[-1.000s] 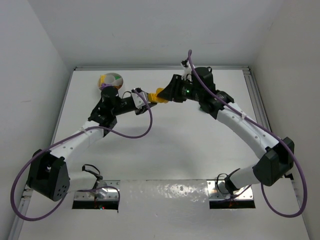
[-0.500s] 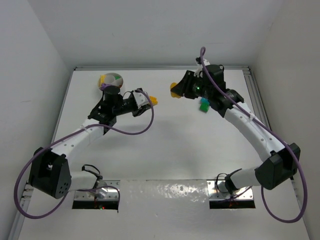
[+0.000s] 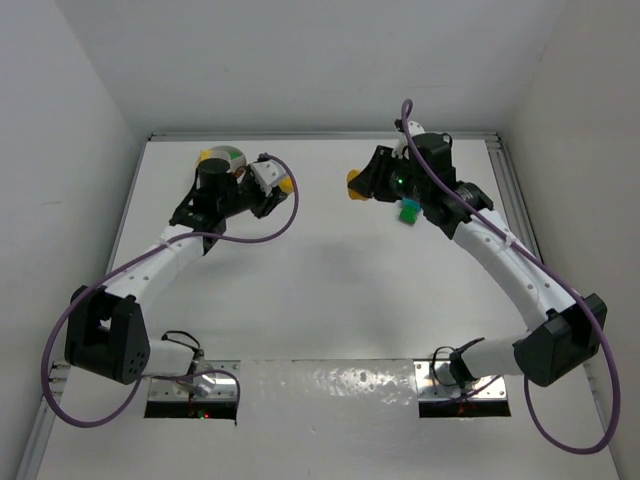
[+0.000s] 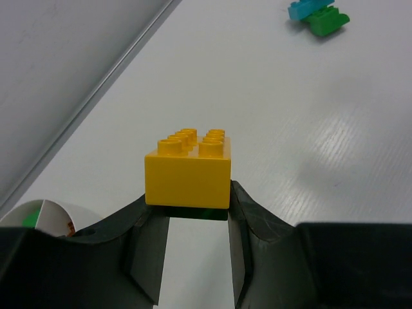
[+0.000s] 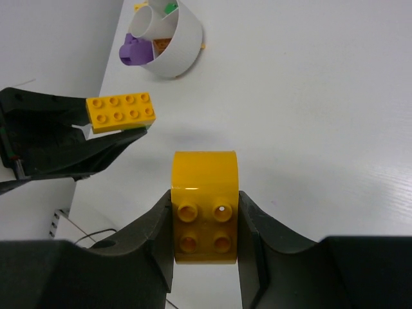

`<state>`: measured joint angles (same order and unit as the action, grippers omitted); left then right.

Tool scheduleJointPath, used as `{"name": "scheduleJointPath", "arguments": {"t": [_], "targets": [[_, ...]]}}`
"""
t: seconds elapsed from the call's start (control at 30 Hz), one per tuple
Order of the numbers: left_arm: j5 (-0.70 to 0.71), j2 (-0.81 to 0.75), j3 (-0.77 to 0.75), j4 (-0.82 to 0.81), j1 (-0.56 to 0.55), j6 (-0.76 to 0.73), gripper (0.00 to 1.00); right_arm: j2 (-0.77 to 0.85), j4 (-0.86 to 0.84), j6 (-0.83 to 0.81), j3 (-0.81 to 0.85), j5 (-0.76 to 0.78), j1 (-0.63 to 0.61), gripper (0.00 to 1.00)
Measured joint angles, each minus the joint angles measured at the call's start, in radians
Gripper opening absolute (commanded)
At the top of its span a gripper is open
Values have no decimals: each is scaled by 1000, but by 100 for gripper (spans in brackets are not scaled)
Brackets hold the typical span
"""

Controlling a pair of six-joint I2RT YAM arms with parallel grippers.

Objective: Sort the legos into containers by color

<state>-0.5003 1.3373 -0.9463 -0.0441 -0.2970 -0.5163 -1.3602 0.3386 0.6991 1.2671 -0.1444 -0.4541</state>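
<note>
My left gripper [image 3: 276,185] is shut on a yellow two-by-four brick [image 4: 188,168] and holds it above the table, just right of the white divided bowl [image 3: 222,158]. My right gripper [image 3: 357,184] is shut on a yellow-orange brick with a rounded end [image 5: 205,205], held in the air at the back middle. In the right wrist view the bowl [image 5: 183,45] holds a purple brick [image 5: 132,50], an orange piece and a green piece in separate sections. A teal and green pair of bricks [image 3: 408,211] lies on the table under my right arm; it also shows in the left wrist view [image 4: 318,15].
The bowl stands at the back left, close to the rear wall and the table's left rail [image 3: 128,215]. The right rail [image 3: 505,190] runs along the far right. Purple cables loop off both arms.
A second ago both grippers met at the middle with the yellow pieces together. They have pulled apart: my left gripper swung left toward the bowl with its brick, my right drew back right.
</note>
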Motion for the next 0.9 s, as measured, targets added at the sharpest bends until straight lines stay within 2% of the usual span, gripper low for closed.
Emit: {"name": "scheduleJointPath", "arguments": {"t": [0.27,0.43,0.57,0.67,0.73,0.77,0.8,0.9], "targets": [[-113,0,-5,79,3,-4,0,-19,22,-75,0,7,-4,0],[-148,-2,-5,48,3,39,0,-166,110,-164,-11,133,-35,0],[-147,-2,-5,42,3,50,0,-268,122,-193,-150,224,-61,0],[-147,-3,-5,40,3,53,0,-282,122,-201,-266,268,-71,9],[-148,-3,-5,39,3,54,0,-282,115,-206,-296,290,-71,20],[-148,-3,-5,38,3,54,0,-282,100,-212,-306,300,-72,27],[-148,-3,-5,37,3,54,0,-282,84,-219,-312,306,-72,41],[-151,-3,-5,32,3,54,0,-282,48,-241,-330,321,-72,59]]}}
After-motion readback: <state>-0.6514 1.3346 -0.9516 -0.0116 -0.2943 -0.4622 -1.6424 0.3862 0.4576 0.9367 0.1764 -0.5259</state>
